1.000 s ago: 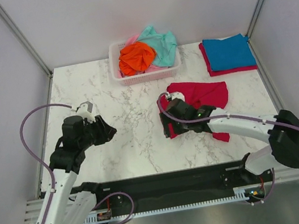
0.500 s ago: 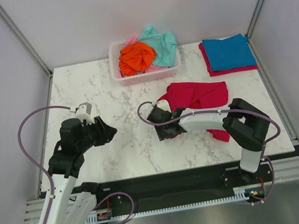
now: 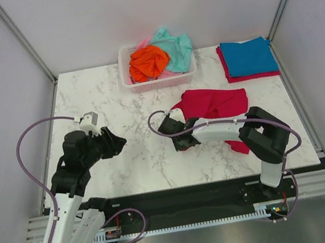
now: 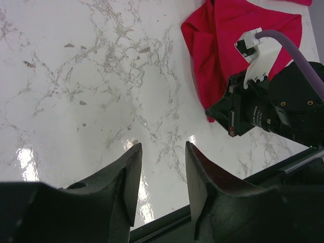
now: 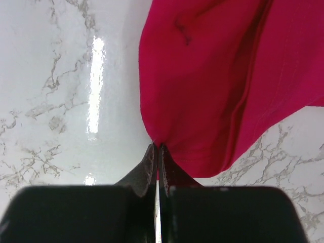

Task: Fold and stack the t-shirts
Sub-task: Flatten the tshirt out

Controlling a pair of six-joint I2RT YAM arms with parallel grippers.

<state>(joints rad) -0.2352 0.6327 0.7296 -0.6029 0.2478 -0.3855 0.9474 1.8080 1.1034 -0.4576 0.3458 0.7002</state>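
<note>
A crumpled crimson red t-shirt [image 3: 215, 103] lies right of the table's middle. My right gripper [image 3: 179, 141] is at its left corner. In the right wrist view that gripper [image 5: 157, 147] is shut, with a fold of the red t-shirt [image 5: 212, 76] pinched at its fingertips. My left gripper [image 3: 119, 142] hovers open over bare marble to the left, nothing between its fingers [image 4: 132, 157]; its view shows the red t-shirt [image 4: 223, 45] and the right gripper's body [image 4: 243, 114]. Orange [image 3: 147, 61], mint-teal [image 3: 175, 46] and pink [image 3: 144, 41] t-shirts fill the basket.
The white slatted basket [image 3: 159, 84] stands at the back centre. At the back right a folded blue t-shirt [image 3: 248, 56] lies on a folded red one [image 3: 248, 76]. Metal frame posts rise at both back corners.
The right gripper's jaws went from open to shut on the red t-shirt's left corner, and that arm's elbow swung in toward the centre. The left arm barely moved.
</note>
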